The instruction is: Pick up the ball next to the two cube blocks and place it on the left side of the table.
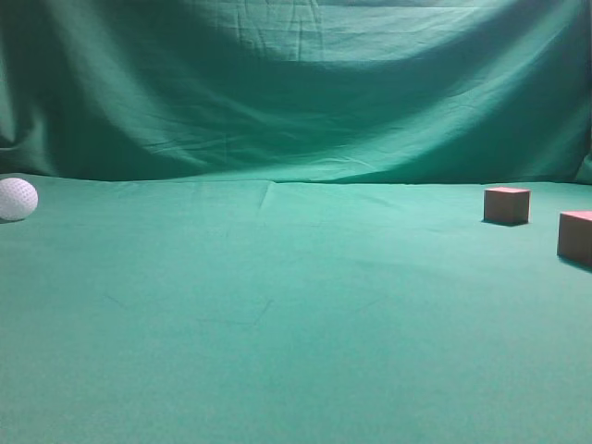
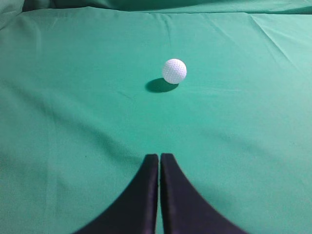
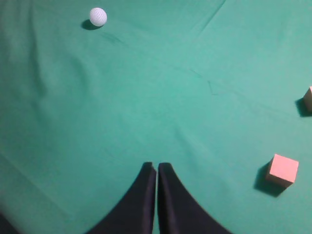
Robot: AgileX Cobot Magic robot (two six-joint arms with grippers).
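Green cloth table [image 1: 277,351] under wrinkled green backdrop [image 1: 296,83]; white dimpled ball [image 1: 17,199] rests at far left edge of table, toward back, alone on cloth; two reddish-brown cube blocks [image 1: 507,204] sit near right edge, well apart from ball, one behind other, nearer one cut by frame; left gripper [image 2: 159,161] fingers pressed together, holding nothing, hovering short of ball [image 2: 174,70]; right gripper [image 3: 156,169] likewise closed and empty, ball [image 3: 98,16] far off, cube [image 3: 283,169] to its right.
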